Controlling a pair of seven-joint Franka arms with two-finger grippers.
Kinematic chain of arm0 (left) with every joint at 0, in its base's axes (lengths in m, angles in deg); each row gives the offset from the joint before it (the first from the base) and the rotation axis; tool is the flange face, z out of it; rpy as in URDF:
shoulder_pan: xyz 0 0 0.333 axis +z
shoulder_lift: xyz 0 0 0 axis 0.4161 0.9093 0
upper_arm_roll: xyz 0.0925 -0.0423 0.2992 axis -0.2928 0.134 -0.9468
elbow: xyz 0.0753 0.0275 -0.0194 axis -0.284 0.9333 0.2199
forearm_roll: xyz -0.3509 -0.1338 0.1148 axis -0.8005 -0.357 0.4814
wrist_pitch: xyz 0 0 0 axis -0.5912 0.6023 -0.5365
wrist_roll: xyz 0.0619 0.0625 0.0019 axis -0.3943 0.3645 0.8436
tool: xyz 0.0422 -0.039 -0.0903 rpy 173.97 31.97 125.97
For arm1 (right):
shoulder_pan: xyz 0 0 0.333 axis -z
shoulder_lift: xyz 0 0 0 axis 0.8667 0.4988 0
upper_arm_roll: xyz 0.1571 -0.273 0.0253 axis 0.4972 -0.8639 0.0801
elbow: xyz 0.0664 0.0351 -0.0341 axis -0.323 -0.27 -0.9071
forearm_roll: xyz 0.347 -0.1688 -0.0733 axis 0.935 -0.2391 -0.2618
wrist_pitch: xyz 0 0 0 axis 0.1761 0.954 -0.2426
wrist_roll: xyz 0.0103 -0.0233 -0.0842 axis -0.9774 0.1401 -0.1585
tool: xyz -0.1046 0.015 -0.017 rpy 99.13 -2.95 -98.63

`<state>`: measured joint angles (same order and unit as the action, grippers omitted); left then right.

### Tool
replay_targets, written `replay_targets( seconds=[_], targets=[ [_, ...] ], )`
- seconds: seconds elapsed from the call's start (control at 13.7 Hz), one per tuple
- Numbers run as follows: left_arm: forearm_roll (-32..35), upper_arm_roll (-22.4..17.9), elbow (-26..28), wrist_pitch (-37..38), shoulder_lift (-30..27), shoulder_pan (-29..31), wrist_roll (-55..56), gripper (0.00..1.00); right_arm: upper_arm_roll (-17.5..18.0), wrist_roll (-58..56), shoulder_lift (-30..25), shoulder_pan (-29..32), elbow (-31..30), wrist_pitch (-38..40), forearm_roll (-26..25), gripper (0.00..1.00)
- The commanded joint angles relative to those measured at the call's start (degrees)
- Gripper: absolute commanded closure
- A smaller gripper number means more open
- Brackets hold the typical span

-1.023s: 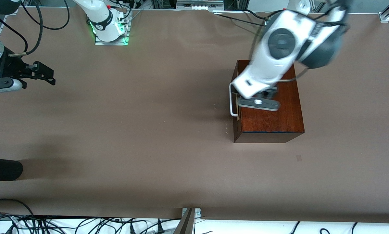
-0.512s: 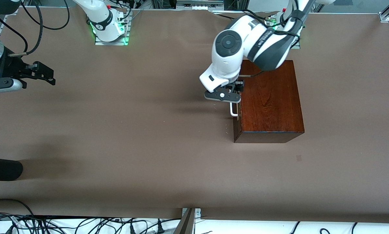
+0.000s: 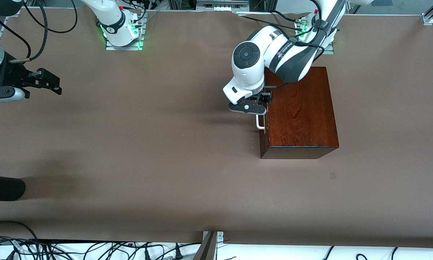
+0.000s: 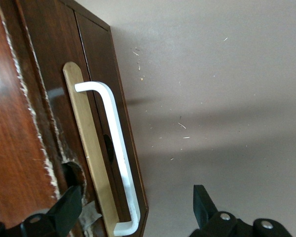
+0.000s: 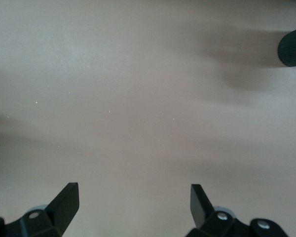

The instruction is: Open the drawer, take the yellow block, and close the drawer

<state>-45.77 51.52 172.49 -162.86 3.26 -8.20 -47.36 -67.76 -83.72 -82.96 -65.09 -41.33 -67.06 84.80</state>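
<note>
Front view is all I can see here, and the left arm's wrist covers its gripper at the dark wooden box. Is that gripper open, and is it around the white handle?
Observer: Open, yes, but not around the handle. The left wrist view shows the left gripper open, with the white U-shaped handle still beyond its fingers, not yet pinched.
Operator: Is the drawer pulled out at all?
Observer: It looks shut. In that wrist view the dark reddish-brown drawer front sits against the glossy mahogany box, with no gap that I can see.
Operator: And the right arm?
Observer: It waits. The right wrist view shows the right gripper open over bare brown table, with nothing between its fingers.
</note>
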Motion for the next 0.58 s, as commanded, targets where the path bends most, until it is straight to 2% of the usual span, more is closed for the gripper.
replay_targets(
  seconds=[0.0,0.29,0.51],
  targets=[
    [1.5,-0.3,2.3,-1.2,-1.6,-1.6,3.8,0.00,0.0,0.6,-0.1,-0.2,0.5,0.1,0.9,0.00],
    [6.2,-0.3,4.8,-5.2,-1.0,-1.7,4.4,0.00,0.0,0.6,-0.1,-0.2,0.5,0.1,0.9,0.00],
    [6.4,-0.3,4.8,-7.0,0.5,-2.2,5.5,0.00,0.0,0.6,-0.1,-0.2,0.5,0.1,0.9,0.00]
  ],
)
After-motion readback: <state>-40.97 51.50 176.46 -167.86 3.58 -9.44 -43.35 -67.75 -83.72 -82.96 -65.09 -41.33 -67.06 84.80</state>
